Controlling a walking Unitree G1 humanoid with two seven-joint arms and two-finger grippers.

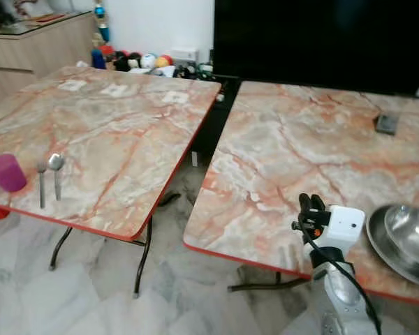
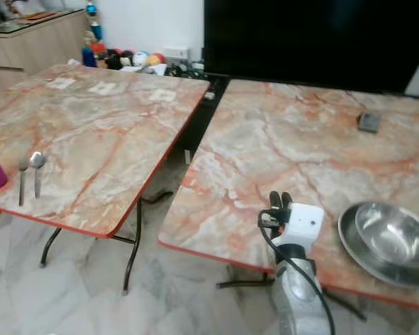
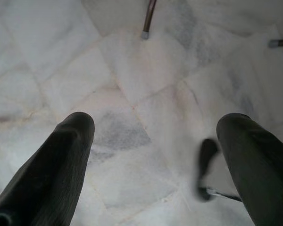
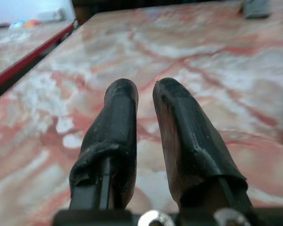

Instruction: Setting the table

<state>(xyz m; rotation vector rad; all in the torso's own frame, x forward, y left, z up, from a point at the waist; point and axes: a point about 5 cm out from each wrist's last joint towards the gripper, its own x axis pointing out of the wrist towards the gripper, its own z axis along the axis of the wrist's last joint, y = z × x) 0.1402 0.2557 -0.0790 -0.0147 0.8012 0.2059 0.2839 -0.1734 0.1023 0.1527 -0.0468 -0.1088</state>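
Two marble-patterned tables stand side by side. On the left table (image 1: 119, 139), near its front left edge, are a purple cup (image 1: 5, 172), a fork (image 1: 42, 185) and a spoon (image 1: 56, 167). At the front right of the right table (image 1: 300, 146), a steel bowl (image 1: 410, 234) sits in a steel plate (image 1: 378, 241). My right gripper (image 1: 311, 203) is raised over that table's front edge, left of the plate, shut with nothing in it (image 4: 145, 87). My left gripper (image 3: 155, 120) hangs open above the floor.
A narrow gap (image 1: 195, 150) separates the tables, with metal table legs (image 1: 143, 258) beneath. A small dark grey object (image 1: 386, 123) lies far back on the right table. A large black screen (image 1: 321, 38), toys (image 1: 143, 61) and a wooden cabinet (image 1: 35, 49) line the back.
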